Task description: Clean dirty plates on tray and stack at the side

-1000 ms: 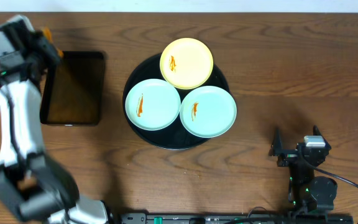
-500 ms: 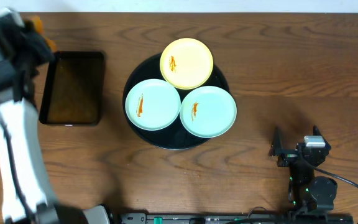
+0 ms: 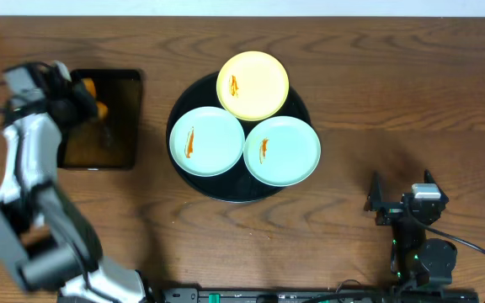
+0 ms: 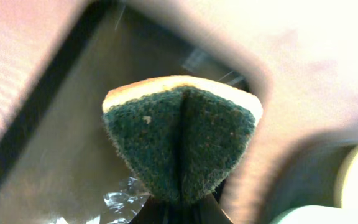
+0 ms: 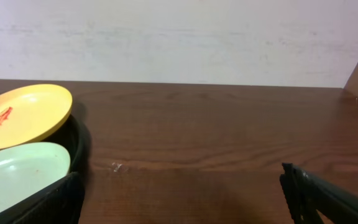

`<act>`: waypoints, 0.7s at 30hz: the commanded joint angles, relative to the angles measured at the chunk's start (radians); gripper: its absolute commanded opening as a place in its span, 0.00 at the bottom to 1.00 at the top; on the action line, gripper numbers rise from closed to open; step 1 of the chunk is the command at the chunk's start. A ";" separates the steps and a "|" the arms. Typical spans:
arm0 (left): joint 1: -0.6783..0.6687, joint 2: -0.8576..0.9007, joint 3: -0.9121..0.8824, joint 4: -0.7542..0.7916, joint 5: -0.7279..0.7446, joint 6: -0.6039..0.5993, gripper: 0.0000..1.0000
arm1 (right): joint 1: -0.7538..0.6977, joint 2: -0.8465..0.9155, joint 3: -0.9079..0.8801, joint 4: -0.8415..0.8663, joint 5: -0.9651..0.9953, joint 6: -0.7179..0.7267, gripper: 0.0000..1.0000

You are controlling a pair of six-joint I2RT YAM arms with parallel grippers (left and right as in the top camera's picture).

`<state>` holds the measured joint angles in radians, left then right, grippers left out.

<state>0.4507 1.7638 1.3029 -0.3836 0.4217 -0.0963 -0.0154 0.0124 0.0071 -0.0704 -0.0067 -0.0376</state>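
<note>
Three plates lie on the round black tray (image 3: 300, 99): a pale yellow plate (image 3: 253, 84) at the back, a mint plate (image 3: 206, 140) at the left and a second mint plate (image 3: 282, 150) at the right. Each bears an orange-brown smear. My left gripper (image 3: 81, 94) hovers over the far left of the rectangular tray (image 3: 112, 135), shut on a folded sponge (image 4: 179, 140), green side out with a yellow edge. My right gripper (image 3: 401, 189) stands open near the front right, apart from the plates. In the right wrist view the yellow plate (image 5: 23, 115) and a mint plate (image 5: 17, 171) lie left of the open fingers.
The rectangular black tray (image 4: 55, 118) holds a little water under the sponge. Bare wooden table (image 3: 411, 93) stretches to the right of the round tray. A pale wall (image 5: 179, 37) bounds the far edge of the table.
My left arm has swung the sponge from beyond the rectangular tray's far left corner to above that tray. The right arm and the plates have not moved.
</note>
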 commanded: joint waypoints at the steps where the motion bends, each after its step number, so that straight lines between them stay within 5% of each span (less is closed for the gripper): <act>1: 0.023 -0.261 0.076 0.002 0.037 0.010 0.07 | -0.011 -0.004 -0.002 -0.005 0.002 -0.009 0.99; 7: 0.006 -0.134 -0.018 -0.001 -0.186 0.010 0.07 | -0.011 -0.004 -0.002 0.106 -0.023 0.018 0.99; 12: 0.024 0.006 -0.017 -0.049 -0.142 0.010 0.07 | -0.011 -0.004 -0.002 0.217 -0.133 0.108 0.99; 18: 0.026 -0.191 0.056 -0.049 0.023 0.010 0.07 | -0.010 -0.004 -0.002 0.243 -0.178 0.211 0.99; 21: -0.002 -0.301 0.050 -0.023 -0.117 0.010 0.07 | -0.010 -0.004 -0.002 0.390 -0.259 0.277 0.99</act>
<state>0.4725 1.5642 1.3186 -0.4191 0.3695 -0.0963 -0.0154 0.0128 0.0067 0.2409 -0.1776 0.1490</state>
